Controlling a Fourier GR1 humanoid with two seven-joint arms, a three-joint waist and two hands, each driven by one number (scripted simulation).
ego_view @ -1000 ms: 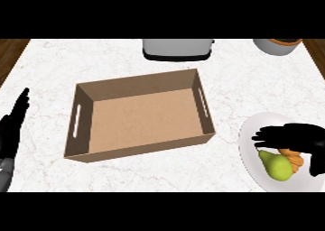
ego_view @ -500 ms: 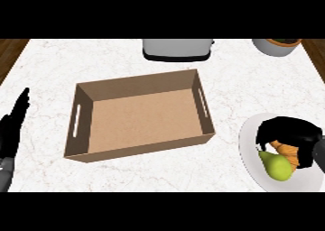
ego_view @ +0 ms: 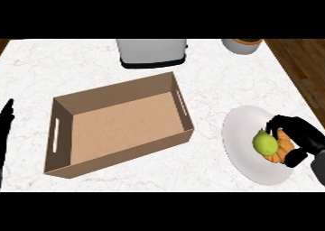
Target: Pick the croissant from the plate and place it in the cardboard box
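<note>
At four o'clock, the right hand (ego_view: 299,140) curls around the croissant (ego_view: 283,146) on the white plate (ego_view: 242,144), a green pear (ego_view: 264,143) touching it. The left hand (ego_view: 1,131) rests straight-fingered at nine. The cardboard box (ego_view: 118,124) sits centrally on marble counter (ego_view: 218,72); toaster (ego_view: 152,52) and pot (ego_view: 243,45) behind.

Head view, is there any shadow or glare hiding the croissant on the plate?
Head view: even light, no glare, only soft shading inside the cardboard box; the croissant on the plate is partly hidden by the right hand fingers and a green pear, not by shadow.
</note>
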